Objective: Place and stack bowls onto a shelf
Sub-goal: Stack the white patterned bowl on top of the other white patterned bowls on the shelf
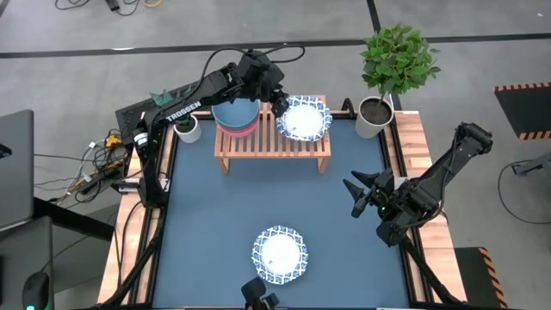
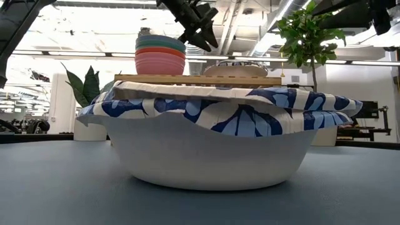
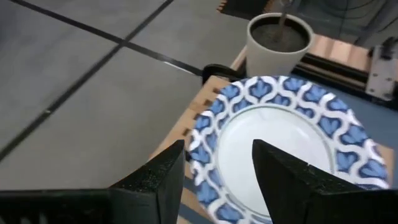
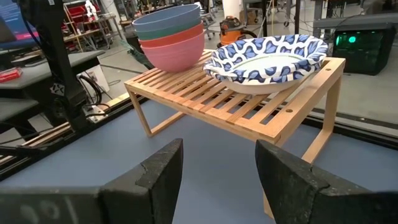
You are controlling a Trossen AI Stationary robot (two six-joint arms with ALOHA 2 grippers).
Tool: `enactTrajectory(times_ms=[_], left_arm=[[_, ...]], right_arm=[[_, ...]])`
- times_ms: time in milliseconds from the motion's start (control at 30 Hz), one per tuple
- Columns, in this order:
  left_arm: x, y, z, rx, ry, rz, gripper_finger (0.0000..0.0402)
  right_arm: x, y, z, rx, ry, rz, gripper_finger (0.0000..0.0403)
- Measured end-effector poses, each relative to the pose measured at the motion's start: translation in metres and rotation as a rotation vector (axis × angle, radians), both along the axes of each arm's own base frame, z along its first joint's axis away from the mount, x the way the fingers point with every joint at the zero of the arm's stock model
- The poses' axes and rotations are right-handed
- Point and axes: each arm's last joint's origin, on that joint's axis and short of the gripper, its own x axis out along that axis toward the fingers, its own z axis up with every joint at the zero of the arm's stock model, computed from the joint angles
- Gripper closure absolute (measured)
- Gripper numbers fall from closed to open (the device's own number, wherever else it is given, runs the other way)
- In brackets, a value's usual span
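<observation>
Shelf (image 1: 272,143): teal bowl (image 1: 235,112) nested in pink bowl (image 1: 238,129) at one end; patterned bowl (image 1: 303,120) beside them, left tool (image 1: 280,107) parted over its rim. Second patterned bowl (image 1: 279,255) on surface (image 1: 207,224), well clear. Right tool (image 1: 355,195) parted, empty.

Your high view looks straight down on the whole blue tabletop (image 1: 215,224), taking in the low light-wood slatted shelf (image 1: 271,144) at the far edge. Your low view sits at table height, pressed close behind a white bowl with a blue patterned rim (image 2: 212,140) that fills most of it, and faces level towards that same shelf (image 2: 197,79) and the room beyond. Your left wrist view hangs near above the shelf, tilted down onto another blue-rimmed white bowl (image 3: 286,143). Your right wrist view faces across the table at the shelf (image 4: 230,102), sharing that bowl (image 4: 267,56) with it.
</observation>
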Motion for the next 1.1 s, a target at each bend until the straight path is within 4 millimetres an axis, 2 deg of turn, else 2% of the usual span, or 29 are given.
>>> enactTrajectory(times_ms=[133, 300, 467, 667, 867, 967, 1100], left_arm=[[0.000, -0.002, 0.001, 0.029, 0.020, -0.035, 0.0228], [-0.006, -0.025, 0.019, 0.028, -0.018, -0.155, 0.0228], [-0.018, -0.063, 0.043, 0.059, -0.038, -0.245, 0.0228], [-0.032, -0.128, 0.061, 0.036, -0.005, -0.407, 0.0228], [-0.034, -0.198, 0.046, -0.050, 0.161, -0.591, 0.0228], [-0.033, -0.234, 0.028, -0.097, 0.245, -0.631, 0.0228], [-0.039, -0.285, -0.002, -0.090, 0.352, -0.601, 0.0228]], right_arm=[[0.000, 0.000, 0.000, 0.001, -0.001, 0.000, 0.0177], [0.000, 0.000, 0.000, 0.002, -0.002, 0.000, 0.0177], [0.000, 0.000, 0.000, 0.002, -0.002, 0.000, 0.0177], [0.000, 0.000, 0.000, 0.010, -0.009, -0.001, 0.0177], [0.001, 0.001, 0.000, 0.036, 0.004, 0.014, 0.0177], [0.002, 0.002, -0.001, 0.069, 0.016, 0.032, 0.0177], [0.002, 0.003, -0.001, 0.103, 0.030, 0.052, 0.0177]])
